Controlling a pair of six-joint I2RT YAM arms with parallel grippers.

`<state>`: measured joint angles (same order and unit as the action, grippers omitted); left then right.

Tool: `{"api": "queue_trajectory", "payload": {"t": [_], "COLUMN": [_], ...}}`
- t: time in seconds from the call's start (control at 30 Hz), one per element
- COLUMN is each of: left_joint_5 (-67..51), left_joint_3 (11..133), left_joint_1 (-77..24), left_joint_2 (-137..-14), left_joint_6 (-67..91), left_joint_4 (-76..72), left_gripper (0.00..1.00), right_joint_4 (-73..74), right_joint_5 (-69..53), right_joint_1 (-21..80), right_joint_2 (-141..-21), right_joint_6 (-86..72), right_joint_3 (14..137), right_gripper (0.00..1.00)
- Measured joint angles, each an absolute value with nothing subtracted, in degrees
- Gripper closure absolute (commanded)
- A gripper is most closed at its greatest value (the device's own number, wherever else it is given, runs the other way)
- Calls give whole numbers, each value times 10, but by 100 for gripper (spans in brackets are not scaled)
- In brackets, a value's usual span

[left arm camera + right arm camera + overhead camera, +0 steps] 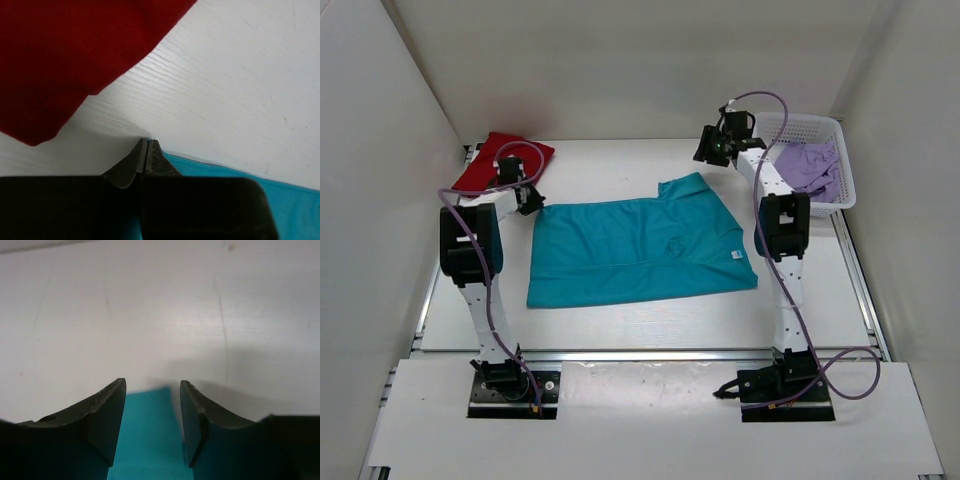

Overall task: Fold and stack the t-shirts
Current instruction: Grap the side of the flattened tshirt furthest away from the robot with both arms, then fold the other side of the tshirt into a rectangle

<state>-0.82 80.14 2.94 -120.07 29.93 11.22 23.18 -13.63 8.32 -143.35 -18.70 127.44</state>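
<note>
We take the teal t-shirt (630,250) as our landmark: it lies flat in the middle of the table (620,330), its long axis running left to right across the front of both arms, with a collar or sleeve point sticking out on its far right side. The left gripper (527,197) sits right at the shirt's far left corner. Its fingers (155,157) are pressed together with the tips down on the tabletop, and in the left wrist view the teal edge runs in to them from the right. We cannot tell whether any cloth is caught between them. The right gripper (152,390) hangs just beyond the shirt's far right point with its jaws spread. The right wrist view shows teal cloth lying in the gap between them, a little short of the tips, and nothing gripped. So each arm has its own far corner, and neither is nearer to the other's. We judge that the coming move turns on this pairing across the long axis. The right jaws would need to come down and close on the cloth beneath them before the far edge could be drawn toward the near edge as one fold. The red t-shirt (495,160) lies folded beyond the teal shirt's far left corner, close behind the left gripper. The white basket (845,160) stands off the teal shirt's far right side and holds a crumpled purple t-shirt (810,165).
</note>
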Motion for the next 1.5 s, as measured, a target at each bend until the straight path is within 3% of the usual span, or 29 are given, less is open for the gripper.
{"api": "queue_trajectory", "payload": {"t": [0.13,0.4,0.57,0.63,0.67,1.07,1.37,1.5], "left_joint_5": [-9,-9,-11,-13,-14,-40,-69,-83], "left_joint_3": [799,792,783,778,776,696,638,621], "left_joint_1": [24,20,20,19,19,18,13,18], "left_joint_2": [-1200,-1195,-1189,-1185,-1184,-1096,-1023,-1012], "left_joint_6": [298,299,298,299,299,317,345,350], "left_joint_4": [107,103,101,100,100,71,34,30], "left_gripper": [100,100,100,100,100,100,100,100], "right_joint_4": [311,377,380,382,385,512,593,477], "right_joint_5": [-127,-145,-160,-159,-157,-147,-90,-87], "right_joint_1": [80,87,93,94,95,96,116,133], "right_joint_2": [-1553,-1558,-1563,-1566,-1567,-1538,-1377,-1189], "right_joint_6": [-169,-160,-159,-162,-161,-140,-116,-119], "right_joint_3": [1467,1461,1465,1471,1473,1548,1415,1124], "right_gripper": [54,58,81,98,100,100,100,100]}}
